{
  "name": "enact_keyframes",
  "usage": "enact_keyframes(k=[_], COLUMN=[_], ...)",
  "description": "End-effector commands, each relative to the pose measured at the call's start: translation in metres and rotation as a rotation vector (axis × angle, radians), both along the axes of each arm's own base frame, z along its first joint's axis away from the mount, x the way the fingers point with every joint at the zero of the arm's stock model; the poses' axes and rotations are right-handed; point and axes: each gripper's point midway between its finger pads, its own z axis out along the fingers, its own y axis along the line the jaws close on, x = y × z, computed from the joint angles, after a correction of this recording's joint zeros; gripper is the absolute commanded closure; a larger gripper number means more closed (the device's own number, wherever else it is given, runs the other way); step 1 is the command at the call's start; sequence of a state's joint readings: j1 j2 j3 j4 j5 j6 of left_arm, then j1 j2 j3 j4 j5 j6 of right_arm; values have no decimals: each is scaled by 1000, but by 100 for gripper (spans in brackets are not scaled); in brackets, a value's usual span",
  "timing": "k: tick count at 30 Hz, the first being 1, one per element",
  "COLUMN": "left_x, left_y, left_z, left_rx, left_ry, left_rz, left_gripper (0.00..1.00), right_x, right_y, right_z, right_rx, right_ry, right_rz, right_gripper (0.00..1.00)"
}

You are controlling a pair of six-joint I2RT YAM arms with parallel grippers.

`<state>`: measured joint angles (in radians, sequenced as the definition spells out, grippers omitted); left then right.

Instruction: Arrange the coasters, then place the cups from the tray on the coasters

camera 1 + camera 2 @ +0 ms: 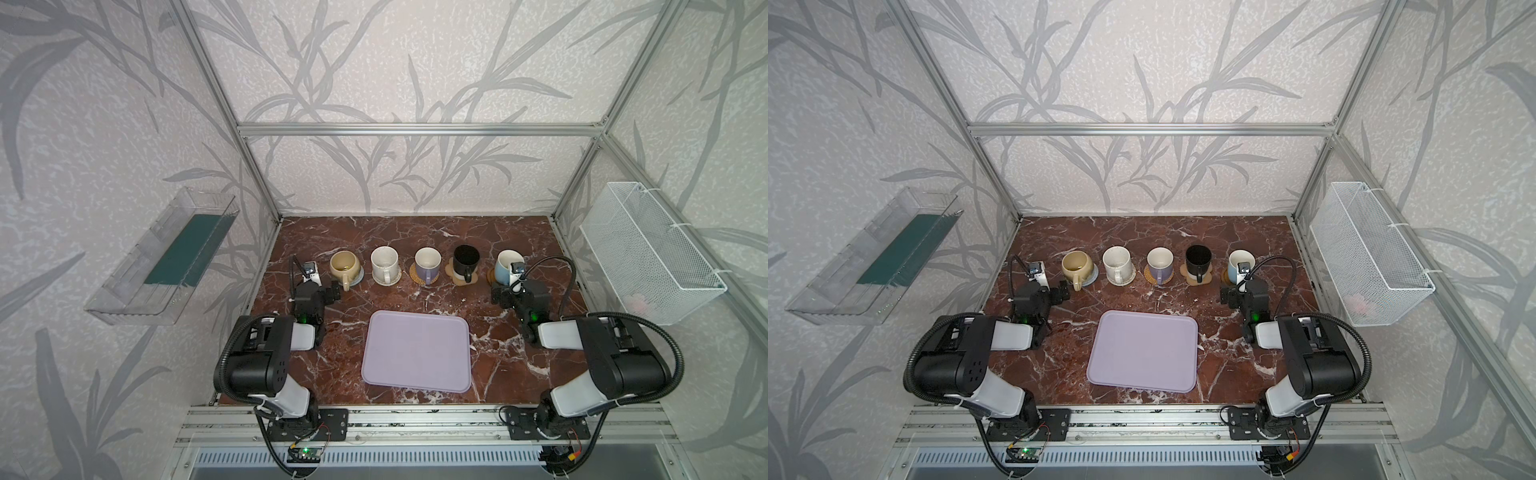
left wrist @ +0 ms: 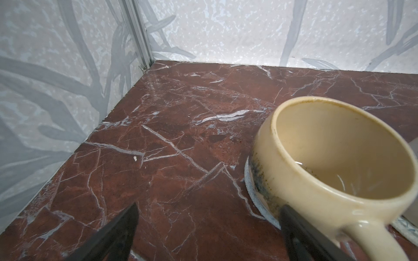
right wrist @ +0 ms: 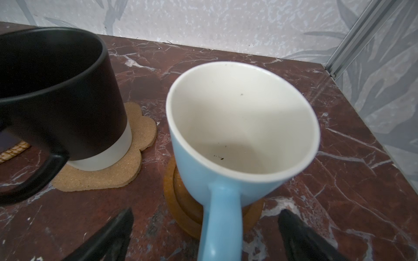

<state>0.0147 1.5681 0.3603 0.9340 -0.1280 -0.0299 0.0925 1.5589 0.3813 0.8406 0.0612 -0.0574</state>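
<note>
In both top views a red-brown marbled worktop is lying inside an aluminium frame, leaf-patterned wallpaper running round it; a clear bin is hanging on the left wall, a white wire basket on the right. The tray is sitting near the front edge, its longer side seeming to run left to right. Behind it five cups are standing in a row, each on a coaster, handles pointing toward the arms: beige-yellow cup, speckled cup, lavender cup, black cup, light blue cup

In the left wrist view the beige-yellow cup is resting on the grey-blue coaster; the left jaws are spreading wide beside it, grasping nothing

In the right wrist view the light blue cup is sitting on the brown coaster, its handle reaching between the wide, released right jaws; the black cup is standing on the paw-shaped coaster
</note>
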Motion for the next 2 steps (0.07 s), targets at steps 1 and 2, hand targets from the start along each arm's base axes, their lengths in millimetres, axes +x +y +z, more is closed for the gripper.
enact_keyframes(k=[1, 2], left_x=[6, 6], left_y=[2, 1], left_z=[8, 8], left_rx=[-3, -2], left_ry=[-21, -23], left_rz=[3, 1], left_gripper=[1, 1], right_x=[7, 7], right_y=[2, 2], right_z=[17, 16], right_rx=[1, 1], right_ry=[-49, -49], right_rz=[6, 5], right_gripper=[1, 1])
